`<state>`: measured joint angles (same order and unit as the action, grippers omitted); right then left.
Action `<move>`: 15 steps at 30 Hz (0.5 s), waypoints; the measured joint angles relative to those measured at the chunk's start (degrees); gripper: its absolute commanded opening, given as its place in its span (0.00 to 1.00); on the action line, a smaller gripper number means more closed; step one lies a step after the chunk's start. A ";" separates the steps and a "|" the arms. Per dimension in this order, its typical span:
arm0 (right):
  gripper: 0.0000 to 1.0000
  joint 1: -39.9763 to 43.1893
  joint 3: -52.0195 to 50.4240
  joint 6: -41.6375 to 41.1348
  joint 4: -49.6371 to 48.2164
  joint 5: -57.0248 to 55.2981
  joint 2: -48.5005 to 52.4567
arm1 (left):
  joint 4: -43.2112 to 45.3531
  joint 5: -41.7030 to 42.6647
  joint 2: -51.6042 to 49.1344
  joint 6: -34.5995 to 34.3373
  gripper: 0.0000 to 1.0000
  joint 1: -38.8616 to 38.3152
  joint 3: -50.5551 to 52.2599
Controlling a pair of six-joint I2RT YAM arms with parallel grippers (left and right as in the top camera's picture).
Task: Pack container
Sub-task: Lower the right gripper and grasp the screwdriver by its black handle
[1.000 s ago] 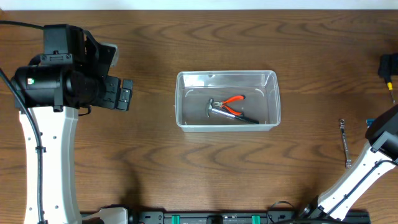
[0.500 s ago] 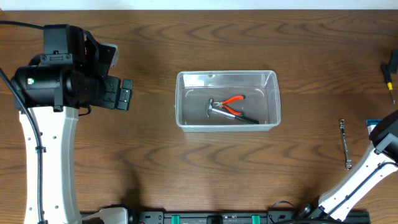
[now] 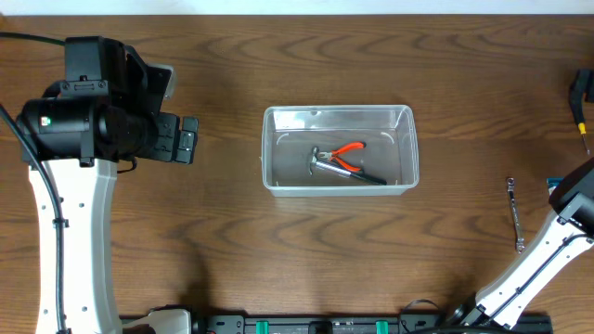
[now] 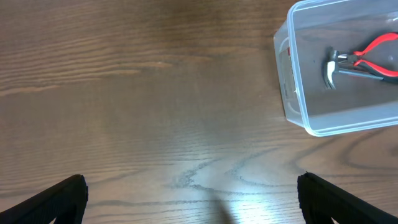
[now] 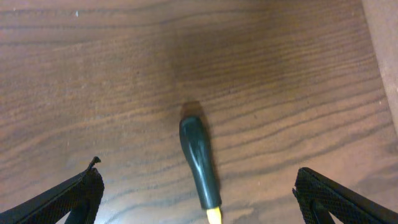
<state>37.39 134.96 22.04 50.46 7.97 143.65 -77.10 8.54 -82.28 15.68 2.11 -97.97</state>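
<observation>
The clear container [image 3: 340,148] sits mid-table, also visible in the left wrist view [image 4: 298,93]. It holds red-handled pliers [image 3: 349,148] and a small hammer [image 3: 320,163]. My left gripper [image 3: 188,141] hovers to the container's left, open over bare wood [image 4: 191,186], with nothing between its fingers. At the far right edge, my right gripper [image 3: 582,90] is only partly in the overhead view. In the right wrist view it stands open [image 5: 199,186], straddling a black-handled screwdriver [image 5: 199,158] with a yellow section, which lies on the table untouched.
A slim metal wrench [image 3: 514,215] lies on the table at the right, next to the right arm [image 3: 538,260]. A small blue item [image 3: 551,182] peeks out beside that arm. The table's edge [image 5: 382,56] shows at the right of the right wrist view.
The right gripper has shifted slightly at the far right edge of the overhead view. The left arm, the container and its tools have not moved.
</observation>
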 measured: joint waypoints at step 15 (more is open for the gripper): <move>0.99 1.51 0.00 -0.28 -2.08 0.52 0.37 | 0.00 0.00 0.00 -0.46 0.98 0.02 0.00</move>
<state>38.89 134.96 21.76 48.38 8.49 144.03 -77.10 8.54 -82.28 15.22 2.13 -97.97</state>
